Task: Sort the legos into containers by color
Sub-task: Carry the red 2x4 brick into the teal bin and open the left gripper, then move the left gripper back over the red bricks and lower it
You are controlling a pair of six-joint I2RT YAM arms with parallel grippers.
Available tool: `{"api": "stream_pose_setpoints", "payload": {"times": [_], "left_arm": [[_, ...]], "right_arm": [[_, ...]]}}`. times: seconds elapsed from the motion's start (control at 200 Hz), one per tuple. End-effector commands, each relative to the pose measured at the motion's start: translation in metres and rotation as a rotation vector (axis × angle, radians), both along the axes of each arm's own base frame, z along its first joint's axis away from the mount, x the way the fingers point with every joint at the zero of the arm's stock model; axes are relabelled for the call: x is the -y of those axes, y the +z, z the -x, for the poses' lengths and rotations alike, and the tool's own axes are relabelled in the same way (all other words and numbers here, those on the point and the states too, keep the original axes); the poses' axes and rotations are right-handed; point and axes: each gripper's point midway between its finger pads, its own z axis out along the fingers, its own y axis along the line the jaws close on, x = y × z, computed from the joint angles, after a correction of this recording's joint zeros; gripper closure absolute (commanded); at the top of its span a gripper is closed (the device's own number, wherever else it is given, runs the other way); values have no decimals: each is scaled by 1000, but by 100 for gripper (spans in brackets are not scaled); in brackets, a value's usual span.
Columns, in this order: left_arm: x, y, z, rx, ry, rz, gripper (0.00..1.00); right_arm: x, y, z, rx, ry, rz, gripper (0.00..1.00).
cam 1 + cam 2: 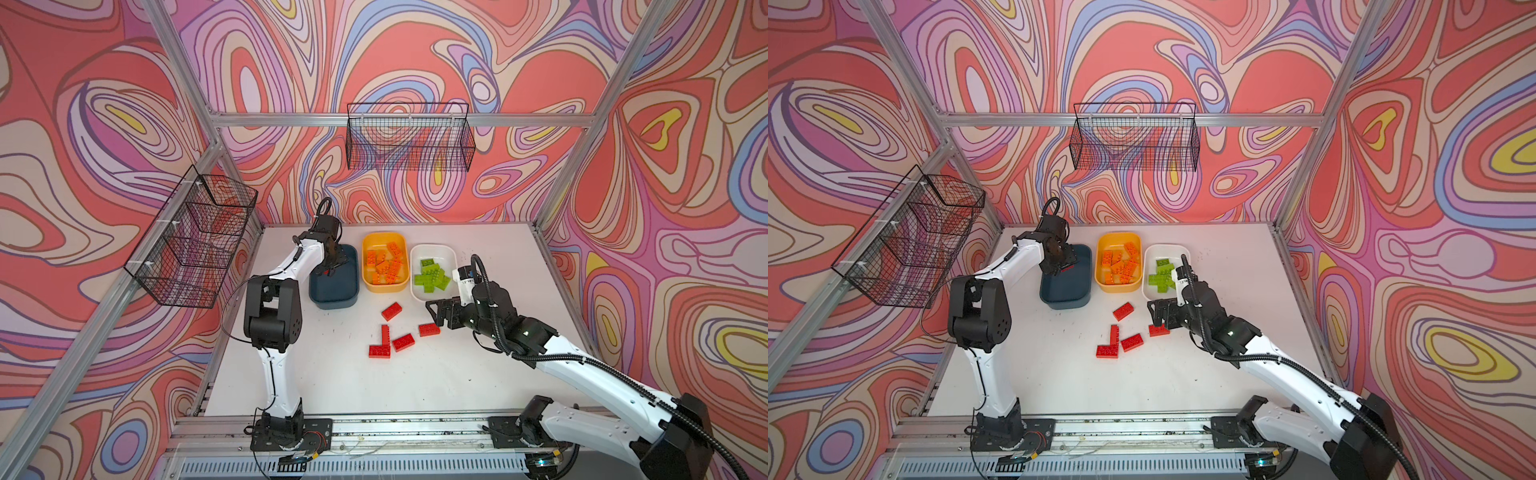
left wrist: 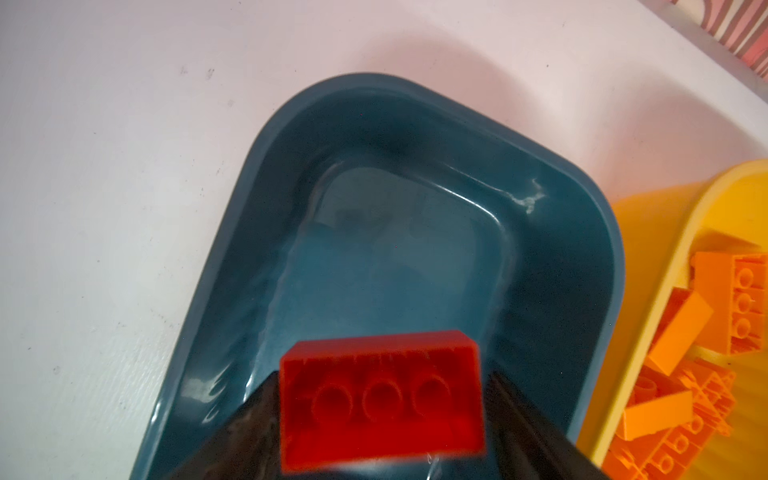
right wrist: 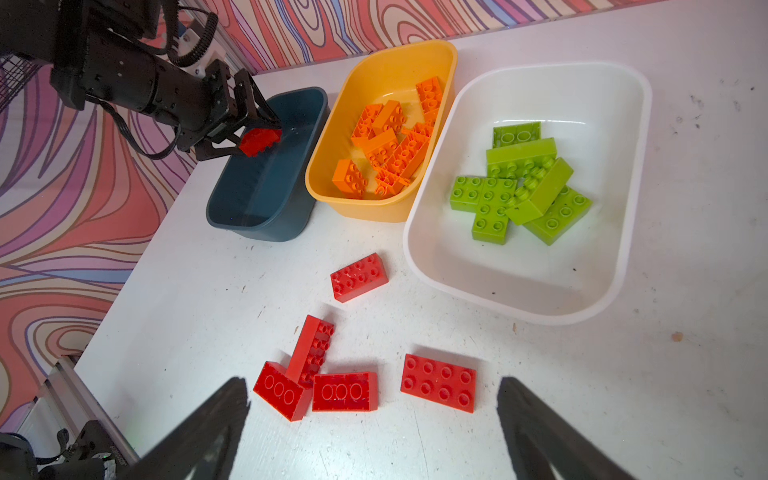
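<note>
Red brick [image 2: 381, 399] sits between left gripper [image 3: 258, 140] jaws above teal tray [image 2: 557, 257], lined up to drop since reds likely go there; jaws partway apart, can't tell if gripping. Five loose red bricks [image 3: 437, 382] on table [image 3: 208, 291] near teal tray; right gripper [image 3: 374, 388] wide open, empty, over them, probably staged for next pick.

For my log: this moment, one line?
left gripper: red lego between jaws over dark teal tray | right gripper: open near red legos
</note>
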Motion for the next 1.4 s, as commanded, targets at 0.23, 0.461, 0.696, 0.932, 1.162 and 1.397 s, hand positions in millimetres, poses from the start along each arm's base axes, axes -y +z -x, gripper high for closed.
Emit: {"api": "stream_pose_setpoints", "payload": {"times": [0.23, 0.461, 0.696, 0.932, 1.162, 1.397], "left_arm": [[9, 31, 30, 37, -36, 23, 0], [44, 59, 73, 105, -151, -36, 0], [91, 65, 128, 163, -354, -62, 3], [100, 38, 183, 155, -448, -25, 7], [114, -6, 225, 81, -494, -7, 7], [152, -28, 233, 57, -583, -5, 7]], "right_arm": [[-2, 10, -2, 25, 13, 5, 2], [-2, 10, -1, 20, 7, -18, 2], [3, 17, 2, 29, -6, -12, 2], [7, 14, 4, 26, -14, -4, 2], [6, 12, 4, 17, -13, -7, 2], [5, 9, 6, -5, -16, -15, 2]]}}
